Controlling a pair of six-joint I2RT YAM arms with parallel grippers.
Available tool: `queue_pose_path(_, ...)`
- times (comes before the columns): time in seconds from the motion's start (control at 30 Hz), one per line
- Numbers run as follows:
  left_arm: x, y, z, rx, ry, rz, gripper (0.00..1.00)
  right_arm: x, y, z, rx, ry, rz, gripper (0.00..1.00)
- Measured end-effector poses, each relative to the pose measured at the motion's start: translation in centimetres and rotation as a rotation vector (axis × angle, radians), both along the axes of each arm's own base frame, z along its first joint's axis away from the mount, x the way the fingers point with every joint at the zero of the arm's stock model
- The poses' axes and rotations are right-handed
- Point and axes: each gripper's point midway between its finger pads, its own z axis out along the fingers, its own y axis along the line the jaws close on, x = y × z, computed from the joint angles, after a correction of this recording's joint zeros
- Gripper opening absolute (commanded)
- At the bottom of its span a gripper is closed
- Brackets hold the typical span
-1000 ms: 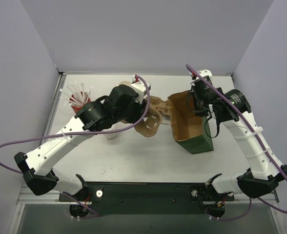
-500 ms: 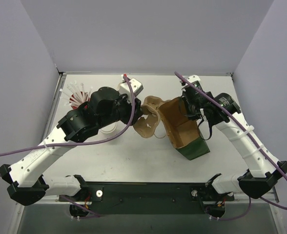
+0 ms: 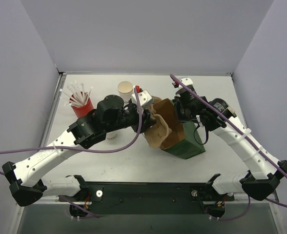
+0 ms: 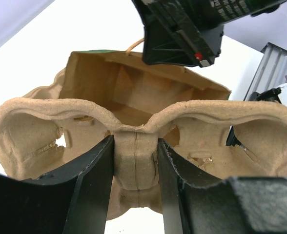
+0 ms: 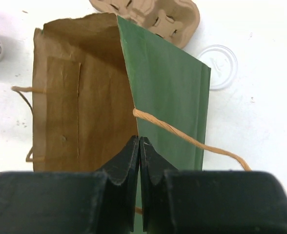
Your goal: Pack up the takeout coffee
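The takeout coffee, a small white cup with a round white lid, stands on the table, half hidden under my left arm. Its lid shows in the right wrist view. My left gripper is shut on the middle ridge of a tan pulp cup carrier and holds it at the mouth of the green-and-brown paper bag. The carrier's pockets are empty. My right gripper is shut on the bag's rim and holds it open.
A red cup of white straws stands at the back left. A lidless white cup stands behind my left wrist. The carrier lies beyond the bag's mouth in the right wrist view. The bag's twine handle hangs loose.
My left arm has carried the carrier to the right, up to the bag's mouth. My right gripper has drawn the bag to the left and tipped its opening toward the carrier.
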Motion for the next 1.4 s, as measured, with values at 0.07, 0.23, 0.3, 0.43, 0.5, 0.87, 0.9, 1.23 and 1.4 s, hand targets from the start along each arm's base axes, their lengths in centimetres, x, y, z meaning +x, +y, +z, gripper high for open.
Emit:
queue_pose_path(0.07, -0.4, -0.6, 0.0, -0.008, -0.019, -0.031, 0.48, -0.2, 0.3, 0.3, 0.028, -0.005, 0.002, 0.0)
queue_pose_path(0.23, -1.0, -2.0, 0.1, -0.016, -0.076, -0.093, 0.47, -0.5, 0.6, 1.0, 0.079, -0.019, 0.003, 0.0)
queue_pose_path(0.3, -1.2, -2.4, -0.4, -0.006, -0.093, -0.113, 0.47, -0.7, 0.8, 1.2, 0.093, -0.018, 0.01, 0.0)
queue_pose_path(0.43, -1.4, -2.8, -1.3, 0.026, -0.115, -0.148, 0.47, -1.1, 1.5, 1.4, 0.117, -0.016, 0.04, 0.0)
queue_pose_path(0.5, -1.5, -2.9, -1.5, 0.035, -0.124, -0.163, 0.47, -1.3, 1.8, 1.3, 0.122, -0.013, 0.054, 0.0)
queue_pose_path(0.87, -1.5, -3.6, -3.2, 0.092, -0.136, -0.217, 0.45, -2.7, 3.4, 1.2, 0.116, -0.008, 0.14, 0.0)
queue_pose_path(0.9, -1.5, -3.7, -3.3, 0.094, -0.135, -0.217, 0.44, -2.7, 3.5, 1.3, 0.117, -0.008, 0.144, 0.0)
queue_pose_path(1.23, -0.7, -3.8, -5.2, 0.118, -0.125, -0.188, 0.43, -3.2, 4.2, 1.7, 0.122, -0.018, 0.172, 0.0)
queue_pose_path(1.4, -0.1, -3.9, -7.1, 0.158, -0.105, -0.162, 0.43, -3.4, 4.5, 1.7, 0.122, -0.018, 0.181, 0.0)
